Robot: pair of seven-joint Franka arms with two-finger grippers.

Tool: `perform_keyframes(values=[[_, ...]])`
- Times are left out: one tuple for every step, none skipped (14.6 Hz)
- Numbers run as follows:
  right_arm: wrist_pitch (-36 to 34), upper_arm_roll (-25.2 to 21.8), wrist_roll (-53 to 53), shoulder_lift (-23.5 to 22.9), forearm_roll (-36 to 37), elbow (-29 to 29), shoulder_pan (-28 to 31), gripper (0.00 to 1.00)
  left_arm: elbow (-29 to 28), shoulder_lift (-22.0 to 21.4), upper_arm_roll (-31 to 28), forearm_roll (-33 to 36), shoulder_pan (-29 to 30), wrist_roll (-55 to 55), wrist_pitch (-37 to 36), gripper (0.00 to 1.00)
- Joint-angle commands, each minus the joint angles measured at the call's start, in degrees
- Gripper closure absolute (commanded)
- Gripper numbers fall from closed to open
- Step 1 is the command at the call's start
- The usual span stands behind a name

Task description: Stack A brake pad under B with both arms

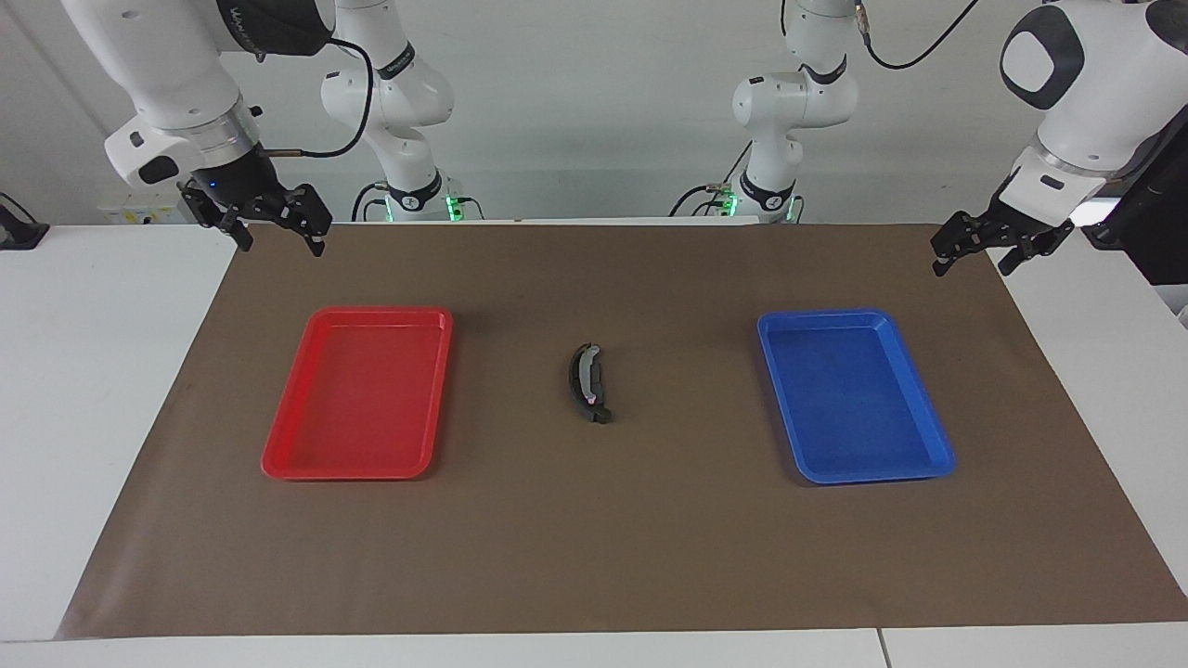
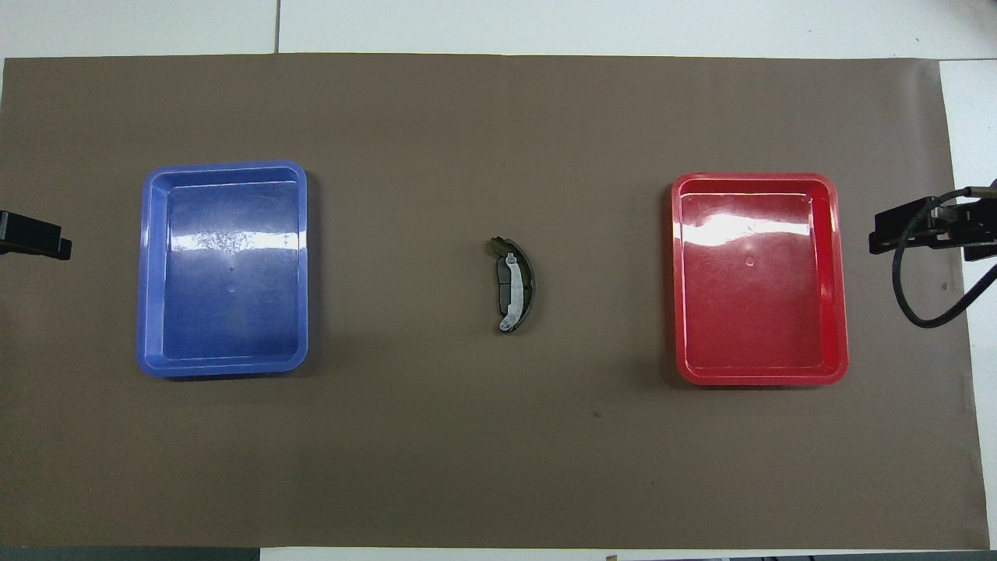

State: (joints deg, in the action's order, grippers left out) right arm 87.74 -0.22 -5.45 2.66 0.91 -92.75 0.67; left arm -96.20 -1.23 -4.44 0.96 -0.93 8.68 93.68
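Observation:
B [image 1: 587, 381], the long black crescent piece with a light grey strip, lies at the middle of the brown mat between the two trays; it also shows in the overhead view [image 2: 516, 286]. A dark edge shows beside the strip under it; I cannot tell whether this is the short A brake pad, and no separate pad shows anywhere. My right gripper [image 1: 278, 238] hangs open and empty over the mat's edge by the right arm's base. My left gripper [image 1: 973, 265] hangs open and empty over the mat's edge at the left arm's end.
A red tray [image 1: 288, 445] lies toward the right arm's end and a blue tray [image 1: 928, 436] toward the left arm's end, both with nothing in them. The brown mat [image 1: 594, 557] covers most of the white table.

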Motion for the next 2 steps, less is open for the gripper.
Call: perform_keyframes(values=[[-1.00,0.13,0.00,0.15,-1.00,0.47,0.30,0.00,-0.39,-0.35,0.31,0.97,0.23,0.02,-0.51,0.00],[-1.00,0.13,0.09,0.15,-1.00,0.47,0.30,0.00,-0.31,-0.35,0.31,0.97,0.23,0.02,-0.51,0.00]])
